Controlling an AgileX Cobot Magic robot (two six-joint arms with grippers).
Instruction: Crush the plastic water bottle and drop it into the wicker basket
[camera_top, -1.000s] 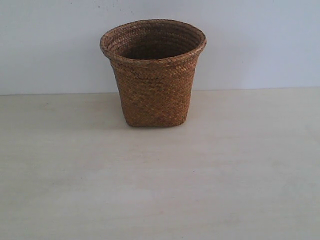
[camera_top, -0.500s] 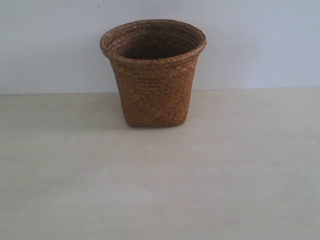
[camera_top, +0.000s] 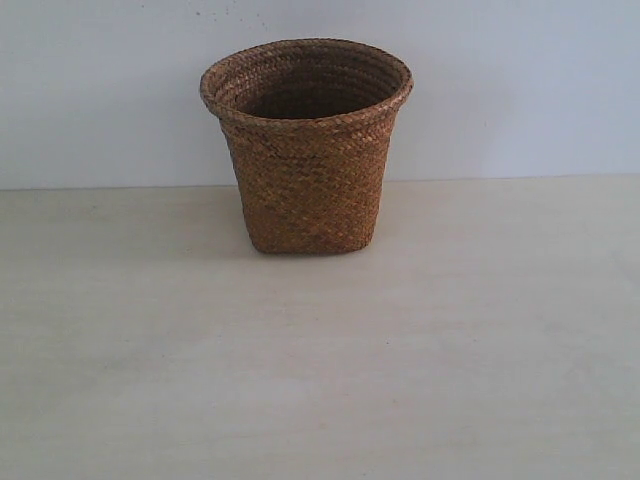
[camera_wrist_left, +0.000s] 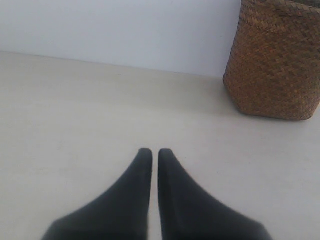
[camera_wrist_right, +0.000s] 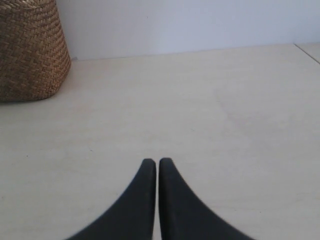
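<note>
Lacking any visible plastic water bottle, the desk (camera_top: 320, 380) carries the wicker basket (camera_top: 305, 150), which the clenched, empty left hand (camera_wrist_left: 155, 151) and right hand (camera_wrist_right: 157, 161) could tip while searching.

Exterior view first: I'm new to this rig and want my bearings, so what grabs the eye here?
The brown wicker basket stands upright at the back of the pale table, close to the wall. In the wrist views the left claw and right claw are black, shut and hold nothing. No plastic water bottle is in sight.
</note>
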